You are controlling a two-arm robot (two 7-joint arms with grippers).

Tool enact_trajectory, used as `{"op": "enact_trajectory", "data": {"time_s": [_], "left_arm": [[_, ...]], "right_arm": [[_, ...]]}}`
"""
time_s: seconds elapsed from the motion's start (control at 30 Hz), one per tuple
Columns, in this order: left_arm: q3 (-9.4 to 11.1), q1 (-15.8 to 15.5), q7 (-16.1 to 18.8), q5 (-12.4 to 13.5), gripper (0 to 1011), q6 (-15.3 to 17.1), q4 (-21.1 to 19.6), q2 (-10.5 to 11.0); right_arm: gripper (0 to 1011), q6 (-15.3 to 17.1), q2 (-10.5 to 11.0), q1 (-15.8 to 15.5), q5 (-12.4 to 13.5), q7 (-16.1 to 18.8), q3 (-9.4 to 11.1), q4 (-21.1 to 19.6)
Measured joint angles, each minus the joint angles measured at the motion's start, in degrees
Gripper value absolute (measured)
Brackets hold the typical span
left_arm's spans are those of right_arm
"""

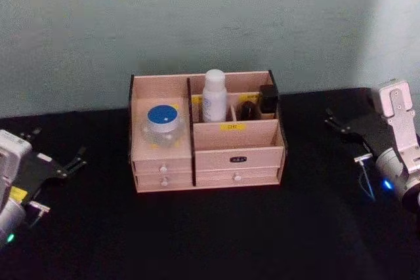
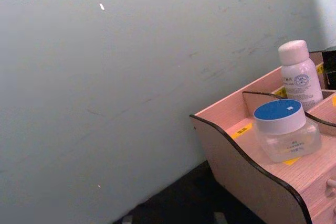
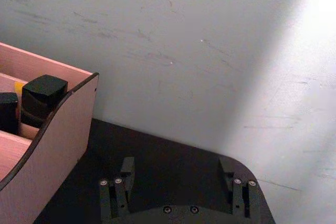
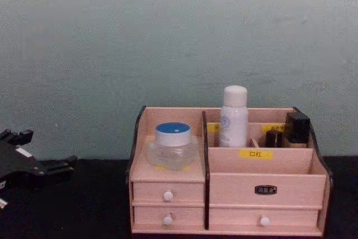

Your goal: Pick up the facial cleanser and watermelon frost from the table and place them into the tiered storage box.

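Pale wooden tiered storage box (image 1: 237,141) holds a smooth white bottle (image 1: 214,96) (cylindrical); both grippers' jaws gape apart.

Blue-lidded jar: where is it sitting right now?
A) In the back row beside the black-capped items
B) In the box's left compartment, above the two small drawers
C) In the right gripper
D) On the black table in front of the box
B: the blue-lidded jar rests in the left compartment of the tiered storage box, directly above the stacked white-knobbed drawers, while the white bottle stands in the neighbouring section.
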Motion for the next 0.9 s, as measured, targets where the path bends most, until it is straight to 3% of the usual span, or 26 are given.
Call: {"op": "enact_trajectory", "data": {"time_s": [0.9], "left_arm": [[0.0, 0.0, 0.0, 0.0, 1001, 0.0, 0.0, 0.0]], "right_arm": [[1002, 0.0, 0.0, 0.0, 0.0, 0.0, 0.0, 0.0]]}}
